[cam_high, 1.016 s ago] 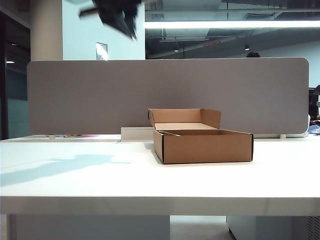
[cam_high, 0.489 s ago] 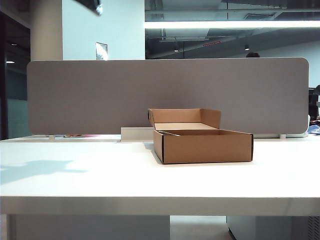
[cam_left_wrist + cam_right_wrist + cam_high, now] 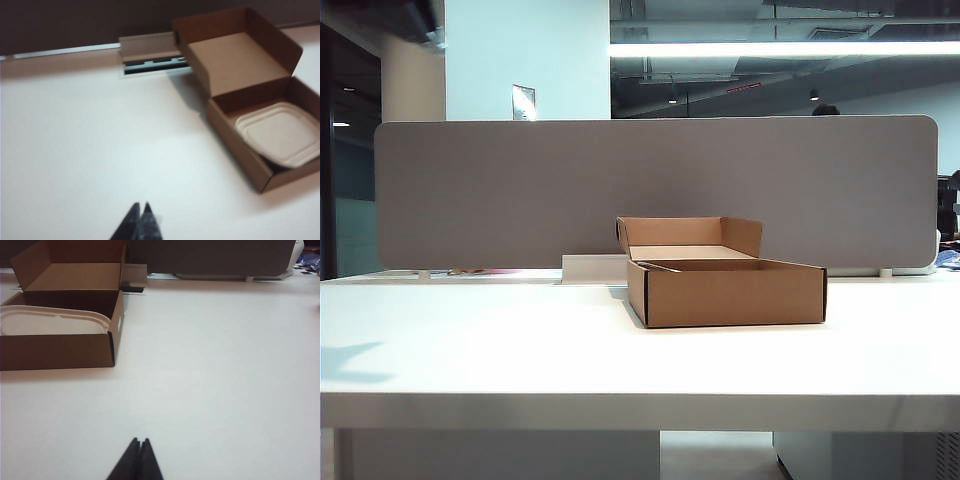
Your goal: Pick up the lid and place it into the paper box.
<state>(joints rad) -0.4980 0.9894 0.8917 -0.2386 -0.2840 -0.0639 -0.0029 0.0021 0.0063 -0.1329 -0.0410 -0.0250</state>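
The smooth white worktop [image 3: 520,350] is carrying the brown corrugated paper box [image 3: 250,100], its rear flap standing upright, and the cream molded-pulp lid [image 3: 280,135] is lying inside it, so the placing looks done; any retreat should stay clear of the box walls. The left gripper [image 3: 140,207] and right gripper [image 3: 139,442] are hovering pinched together and empty, each over bare worktop to its own side of the box.

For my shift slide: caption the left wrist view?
Lid resting inside the paper box; shut left gripper above bare table.
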